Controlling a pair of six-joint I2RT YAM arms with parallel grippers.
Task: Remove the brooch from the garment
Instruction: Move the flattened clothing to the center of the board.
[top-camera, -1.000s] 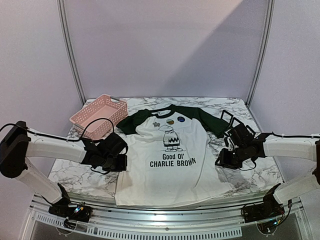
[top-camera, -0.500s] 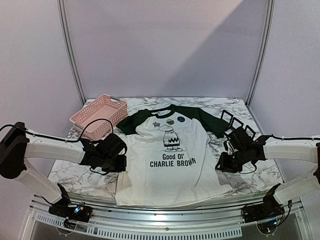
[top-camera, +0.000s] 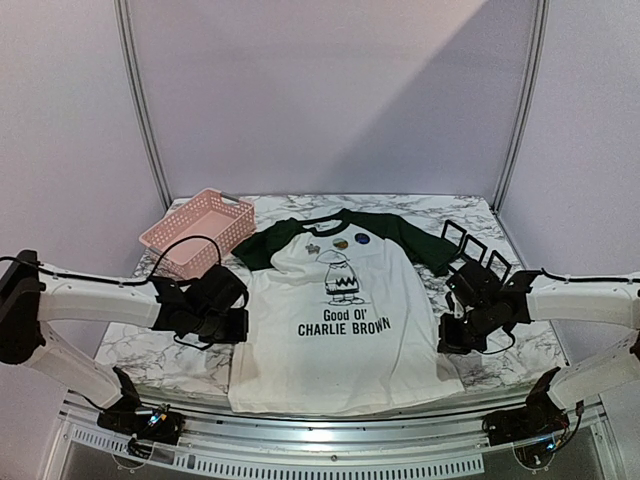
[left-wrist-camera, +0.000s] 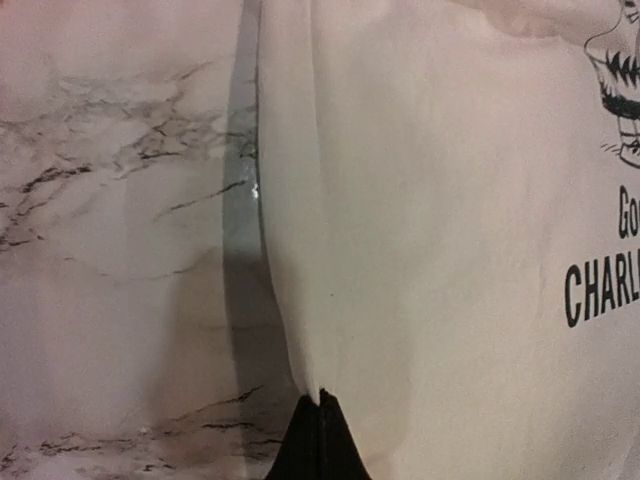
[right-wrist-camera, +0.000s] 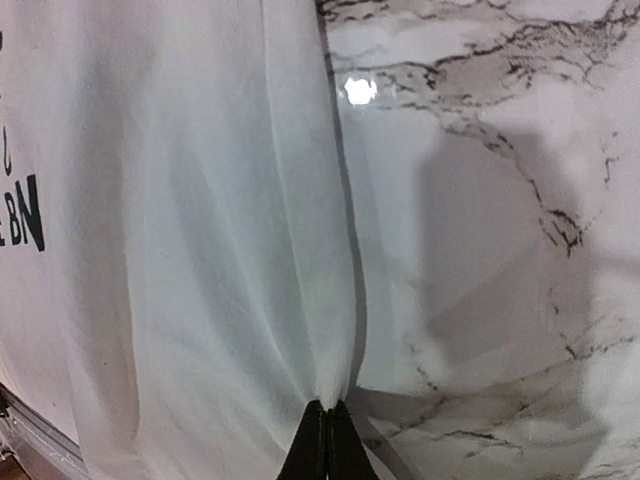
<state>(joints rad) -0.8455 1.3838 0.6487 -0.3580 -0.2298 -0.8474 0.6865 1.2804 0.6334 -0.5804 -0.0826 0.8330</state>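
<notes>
White T-shirt garment (top-camera: 345, 350) with dark green sleeves lies flat, print side up, mid bench (top-camera: 160, 355), collar at the far side, hem hanging just over the near edge. "Good Ol' CHARLIE BROWN" print readable on the chest. Three small brooches are pinned in a row just under the collar: grey brooch (top-camera: 313, 247) left, gold round brooch (top-camera: 340, 242) middle, blue round brooch (top-camera: 362, 239) right. All three are on the fabric and neither arm is near them. Left pincer (top-camera: 238, 326) sits low at the shirt's left side edge. In the left wrist view its fingertips (left-wrist-camera: 320, 445) are pressed together, pinching that edge, and the cloth ridges up into a fold running away from the tips. Right pincer (top-camera: 447, 336) is at the shirt's right side edge, about level with the left one. In the right wrist view its fingertips (right-wrist-camera: 327, 445) are also pressed together on the fabric, with creases converging at the tips. Marble shows just beside both grips. Pink basket (top-camera: 198, 231) is at the far left of the bench, clear of the shirt. Small black frames (top-camera: 470, 243) stand far right, beyond the right sleeve.
</notes>
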